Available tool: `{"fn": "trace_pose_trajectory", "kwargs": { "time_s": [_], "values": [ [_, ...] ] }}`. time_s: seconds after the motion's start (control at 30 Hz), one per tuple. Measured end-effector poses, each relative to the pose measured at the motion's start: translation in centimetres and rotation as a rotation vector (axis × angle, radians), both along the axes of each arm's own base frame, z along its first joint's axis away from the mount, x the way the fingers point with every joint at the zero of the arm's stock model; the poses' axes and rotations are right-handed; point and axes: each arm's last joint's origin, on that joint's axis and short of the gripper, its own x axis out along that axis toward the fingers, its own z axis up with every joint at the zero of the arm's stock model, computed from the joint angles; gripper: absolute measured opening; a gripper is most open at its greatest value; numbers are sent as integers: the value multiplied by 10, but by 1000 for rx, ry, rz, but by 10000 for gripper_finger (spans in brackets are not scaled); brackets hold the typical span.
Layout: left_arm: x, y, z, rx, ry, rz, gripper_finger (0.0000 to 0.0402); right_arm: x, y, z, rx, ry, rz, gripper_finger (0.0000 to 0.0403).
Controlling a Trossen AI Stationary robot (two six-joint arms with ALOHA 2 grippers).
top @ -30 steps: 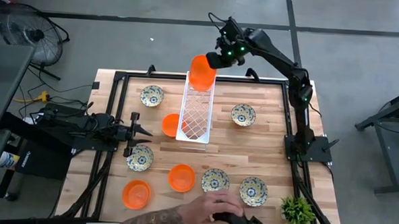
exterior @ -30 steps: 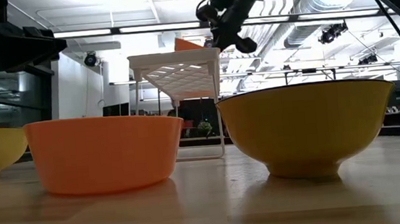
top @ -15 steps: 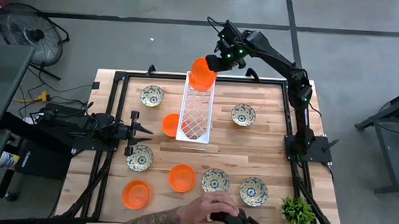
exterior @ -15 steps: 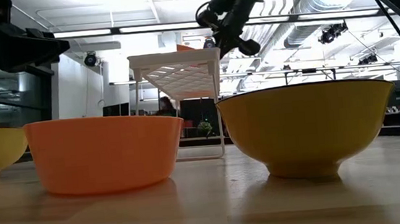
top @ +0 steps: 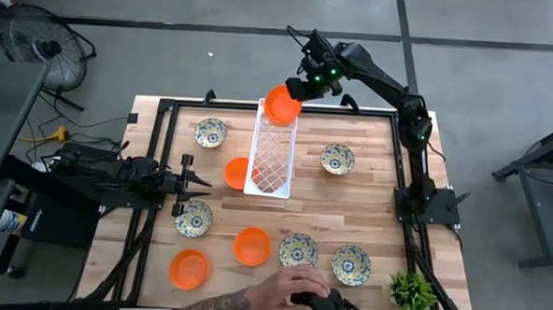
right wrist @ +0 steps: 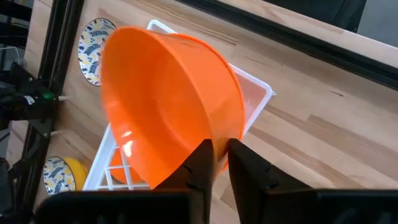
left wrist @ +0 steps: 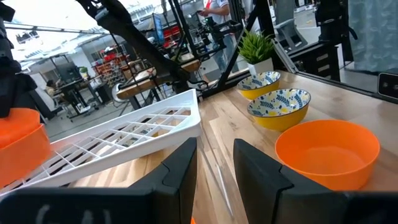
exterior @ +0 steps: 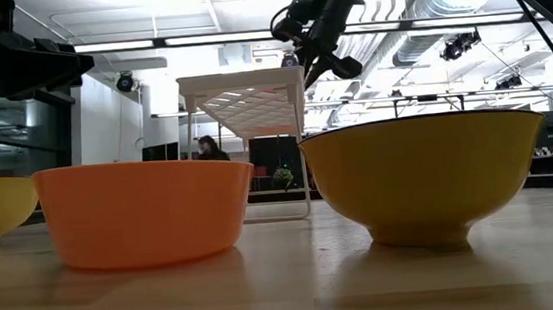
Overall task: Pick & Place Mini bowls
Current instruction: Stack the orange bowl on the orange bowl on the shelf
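My right gripper (top: 303,85) is just opening to let go of a plain orange mini bowl (top: 281,106) over the far end of the white lattice tray (top: 272,153). The low view shows that gripper (exterior: 318,33) above the tray's top edge (exterior: 240,80), with the bowl hidden behind it. Other orange bowls (top: 236,172) (top: 252,246) (top: 189,268) and floral bowls (top: 210,132) (top: 337,159) (top: 192,218) stand on their bases on the table. My left gripper (top: 197,181) waits open at the table's left side, touching nothing. My right gripper has parted slightly at the orange bowl's rim (right wrist: 219,144), one finger inside the bowl and one outside (right wrist: 244,163). It comes from the far right and slants down. The bowl is tilted, its opening toward the gripper, over the tray's far end; I cannot tell whether it touches the tray.
Two more floral bowls (top: 298,250) (top: 350,263) stand near the table's near edge, beside a small green plant (top: 411,292). A person's hand (top: 284,294) reaches over the near edge. A black frame rail (top: 402,179) runs round the table.
My right gripper has turned and dipped slightly toward the tray. The orange bowl has tipped with it and sunk, so in the low view it has dropped out of sight behind the tray's top edge.
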Motion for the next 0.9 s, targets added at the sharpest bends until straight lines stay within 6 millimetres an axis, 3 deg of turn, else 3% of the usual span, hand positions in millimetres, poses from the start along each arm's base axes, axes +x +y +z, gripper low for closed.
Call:
{"fn": "trace_pose_trajectory", "kwargs": {
  "time_s": [0.43,0.9],
  "values": [
    [0,0,0,2,0,-1,101,5,-4,3,-60,-51,11,88],
    [0,0,0,2,0,-1,101,-6,1,26,-161,-108,64,75]
  ]
}}
